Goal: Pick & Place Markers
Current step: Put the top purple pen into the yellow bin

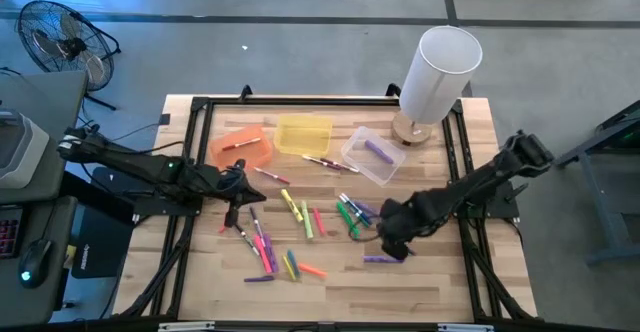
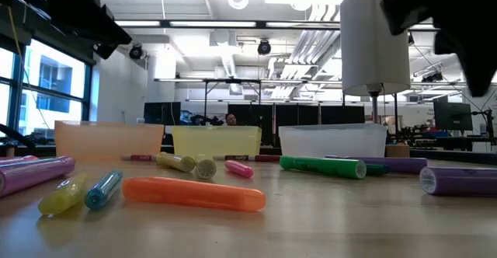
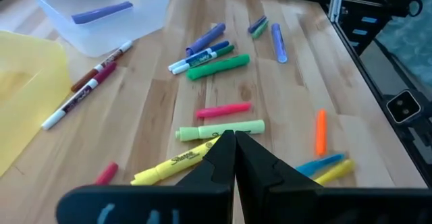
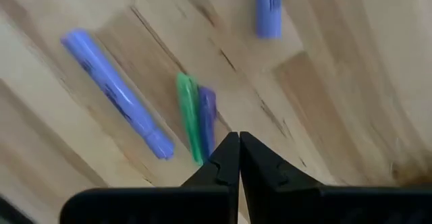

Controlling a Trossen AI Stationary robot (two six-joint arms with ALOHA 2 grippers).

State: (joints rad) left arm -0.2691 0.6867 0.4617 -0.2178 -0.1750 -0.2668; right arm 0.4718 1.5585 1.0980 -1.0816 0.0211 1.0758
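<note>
The left gripper [image 1: 240, 184], closed and empty, hung just left of the markers [image 1: 300, 222] strewn in front of the yellow bin [image 1: 303, 134]. These looked light, stiff and slick, best pinched mid-barrel. The right gripper [image 1: 392, 234], also closed and empty, hovered over the scatter's right side.

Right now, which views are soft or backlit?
Right wrist view: motion-smeared, the purple marker looks soft. Low view: bright windows and ceiling lights behind, near orange marker sharp, room hazy. High and left wrist views: evenly lit, markers crisp.
</note>
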